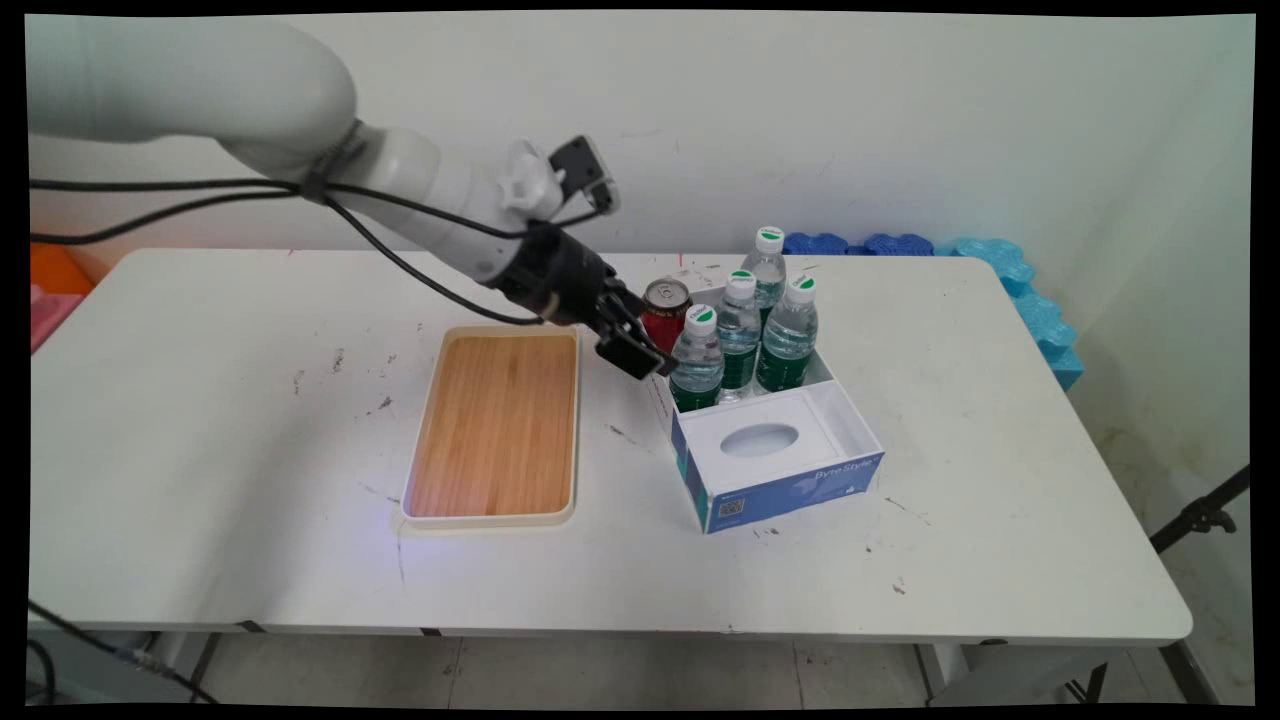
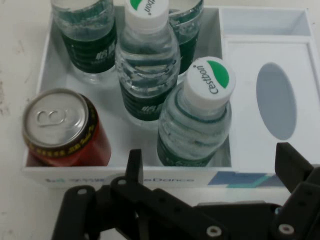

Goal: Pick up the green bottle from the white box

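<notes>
Over the box's (image 1: 790, 490) left wall, gripper (image 1: 640, 345) is hovering with fingers (image 2: 292, 162) spread wide, holding nothing, nearest the red can (image 2: 62, 130) and front bottle (image 2: 197, 122); wooden tray (image 1: 497, 425) is lying mid-table.

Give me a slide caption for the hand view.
Open end effector poised over a box holding four water bottles and a red can.

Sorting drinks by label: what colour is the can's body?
Red, with a dark band near the top; the can shows best in the hand view.
</notes>
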